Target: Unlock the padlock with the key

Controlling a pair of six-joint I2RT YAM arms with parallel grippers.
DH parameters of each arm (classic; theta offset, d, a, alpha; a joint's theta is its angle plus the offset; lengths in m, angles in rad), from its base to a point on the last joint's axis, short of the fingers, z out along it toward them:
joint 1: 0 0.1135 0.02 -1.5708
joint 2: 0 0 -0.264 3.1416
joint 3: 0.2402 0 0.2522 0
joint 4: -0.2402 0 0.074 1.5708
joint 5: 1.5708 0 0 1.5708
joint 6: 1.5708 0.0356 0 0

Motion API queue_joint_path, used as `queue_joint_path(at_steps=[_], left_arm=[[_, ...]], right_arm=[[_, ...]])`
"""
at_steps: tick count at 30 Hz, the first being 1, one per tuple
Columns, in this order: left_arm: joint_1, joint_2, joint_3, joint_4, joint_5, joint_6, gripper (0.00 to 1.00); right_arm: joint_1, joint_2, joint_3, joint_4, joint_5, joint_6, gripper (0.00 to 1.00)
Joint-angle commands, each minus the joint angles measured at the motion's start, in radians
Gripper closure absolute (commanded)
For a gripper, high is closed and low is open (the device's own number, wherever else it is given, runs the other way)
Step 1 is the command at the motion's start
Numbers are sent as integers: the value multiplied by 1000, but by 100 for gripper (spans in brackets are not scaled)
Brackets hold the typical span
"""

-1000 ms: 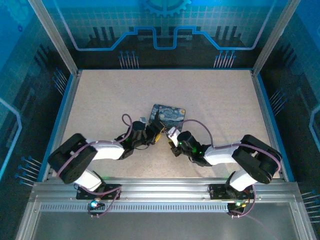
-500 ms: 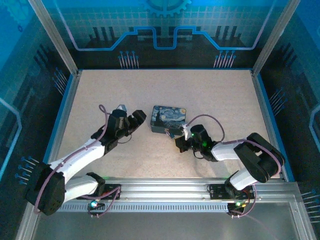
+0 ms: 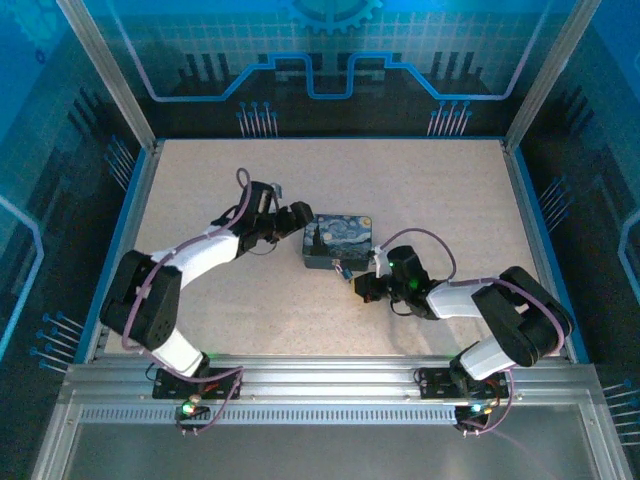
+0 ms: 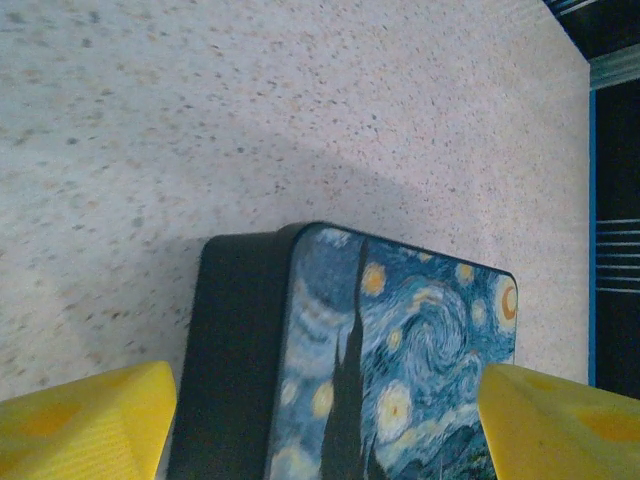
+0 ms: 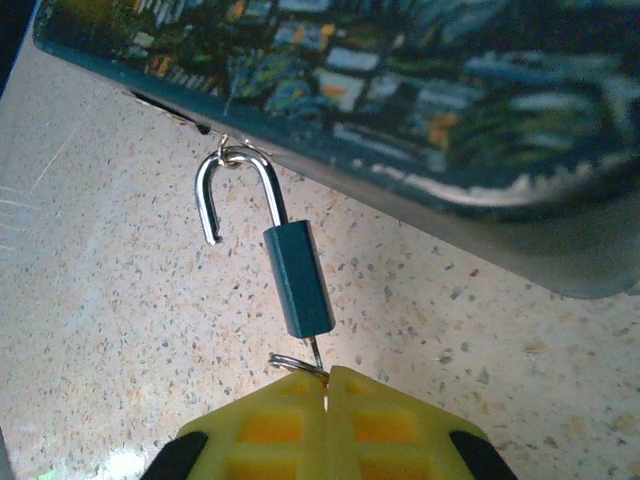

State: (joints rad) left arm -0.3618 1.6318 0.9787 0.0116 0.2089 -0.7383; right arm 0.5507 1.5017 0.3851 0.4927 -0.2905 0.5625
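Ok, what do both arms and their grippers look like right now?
The left arm and right arm have white links, black joints and looping purple cables. The left gripper and right gripper are black with yellow fingers; the right's pads carry a square grid.

Robot lab cell: aluminium frame (image 3: 320,385), blue circuit-print panels (image 3: 320,60), speckled table (image 3: 430,190).

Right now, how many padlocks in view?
1. The padlock is hooked by its shackle to the tin's near side, with the key in its base pinched by the right gripper. Another could be hidden from these views.
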Motion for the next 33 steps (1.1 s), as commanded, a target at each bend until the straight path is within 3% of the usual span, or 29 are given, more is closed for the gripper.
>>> queue_joint_path(at_steps=[1,10,16,24,33], left_arm=[[-5,78,71,-36,69,58,22],[-14,227,161,-80,83,89,31],[-12,205,68,-55,41,91,46],[-12,84,-158,54,-30,-31,54],[-15,-42,-295,76,-70,-98,55]], right_arm=[[-24,-12,-9,-22,-20,30,100],[-38,-17,-17,-13,-38,37,100],[-67,-21,-31,-15,-70,43,100],[-99,-2,-50,-42,-135,36,99],[-110,-43,-72,-78,-150,30,75]])
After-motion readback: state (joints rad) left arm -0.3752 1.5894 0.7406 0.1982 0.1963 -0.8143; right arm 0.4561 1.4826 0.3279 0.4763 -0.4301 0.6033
